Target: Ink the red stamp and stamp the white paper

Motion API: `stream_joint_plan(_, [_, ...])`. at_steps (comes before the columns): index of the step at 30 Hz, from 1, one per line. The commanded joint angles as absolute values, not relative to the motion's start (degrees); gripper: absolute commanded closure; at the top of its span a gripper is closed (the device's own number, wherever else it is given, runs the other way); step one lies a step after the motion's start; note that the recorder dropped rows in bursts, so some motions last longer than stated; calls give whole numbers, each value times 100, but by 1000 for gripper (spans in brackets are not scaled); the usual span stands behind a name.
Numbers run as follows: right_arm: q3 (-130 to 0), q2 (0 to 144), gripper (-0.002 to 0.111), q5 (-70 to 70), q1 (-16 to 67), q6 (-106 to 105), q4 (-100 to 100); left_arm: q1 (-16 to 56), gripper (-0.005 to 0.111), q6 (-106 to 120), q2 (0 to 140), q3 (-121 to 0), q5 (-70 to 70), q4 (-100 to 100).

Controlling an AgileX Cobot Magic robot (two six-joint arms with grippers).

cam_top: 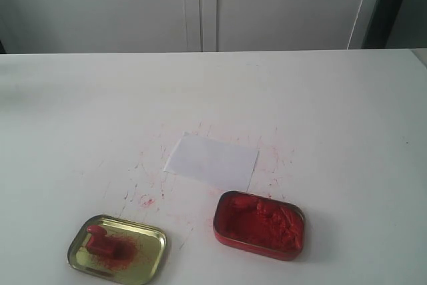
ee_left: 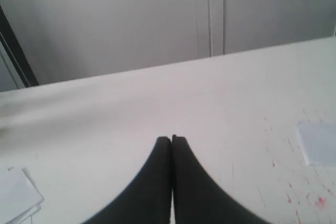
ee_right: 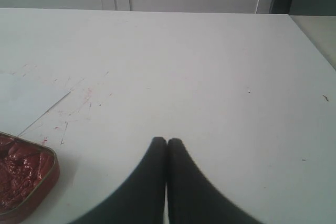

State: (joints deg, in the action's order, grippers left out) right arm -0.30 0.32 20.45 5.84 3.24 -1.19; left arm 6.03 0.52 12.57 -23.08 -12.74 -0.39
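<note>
The small solid-red stamp with a blocky base and a short knob [cam_top: 102, 240] sits inside the shallow gold metal tin [cam_top: 152, 237], in the left part of it as the exterior view shows, touching a red ink smear on the tin floor. I cannot tell if it stands upright or lies on its side. This tin is at the near left of the white tabletop [cam_top: 333, 98].

The thin white rectangular paper sheet [cam_top: 212, 158] lies flat near the middle of the table, a little rotated, beyond both tins and apart from the gold one. Its near right corner comes close to the red rectangular metal tin of lumpy red ink paste [cam_top: 259, 225], which stands open to the right of the gold tin, well apart from it. Small red specks and scratches mark the table around the sheet and between the tins.

My left gripper [ee_left: 171, 139] has its two black fingers pressed together with nothing between them, above bare table, and the sheet is off to its side. My right gripper [ee_right: 167, 141] is the same, fingers together and empty, with the red tin near it. Neither gripper appears in the exterior view. Behind the table are pale grey cabinet doors [cam_top: 200, 5].
</note>
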Motion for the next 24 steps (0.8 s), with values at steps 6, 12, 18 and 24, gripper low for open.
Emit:
stream_joint_plan(6, [0, 0, 108, 1960, 563, 256, -134, 588, 107, 153, 2454, -3257, -2640, -60])
stream_joint_plan(12, [0, 0, 108, 1960, 563, 256, -134, 588, 107, 308, 3237, -3831, -3519, -60])
stream_joint_plan(18, [0, 0, 108, 1960, 563, 256, -134, 588, 107, 494, 3986, -4130, -4116, -60])
stream_joint_plan(24, [0, 0, 108, 1960, 563, 269, -134, 598, 107, 609, 4679, -4451, -4530, -60])
